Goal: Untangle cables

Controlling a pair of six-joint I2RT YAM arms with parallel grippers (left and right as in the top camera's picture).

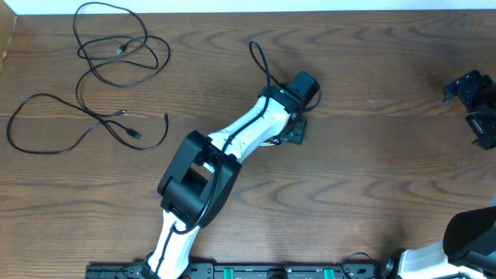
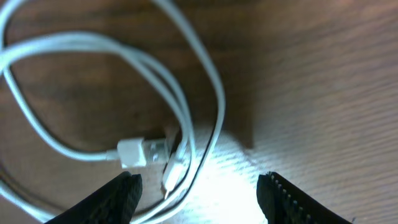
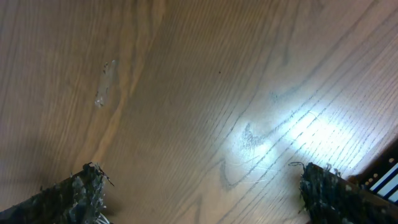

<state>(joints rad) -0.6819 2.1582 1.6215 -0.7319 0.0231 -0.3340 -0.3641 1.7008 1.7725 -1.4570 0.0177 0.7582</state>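
The white cable (image 2: 186, 106) lies coiled on the table in the left wrist view, its USB plug (image 2: 143, 151) and a small plug (image 2: 174, 171) side by side. My left gripper (image 2: 199, 202) is open just above it, with the plugs near the left finger. In the overhead view my left gripper (image 1: 291, 130) is at the table's middle and hides the white cable. Two black cables lie at the far left: one looped (image 1: 116, 48) at the back, one (image 1: 77, 116) in front of it. My right gripper (image 1: 479, 105) is open (image 3: 208, 196) over bare wood and empty.
A thicker black cable (image 1: 260, 62) loops up from the left arm's wrist. The left arm (image 1: 232, 143) stretches diagonally from the front edge to the middle. The table's back edge (image 1: 310, 11) meets a white wall.
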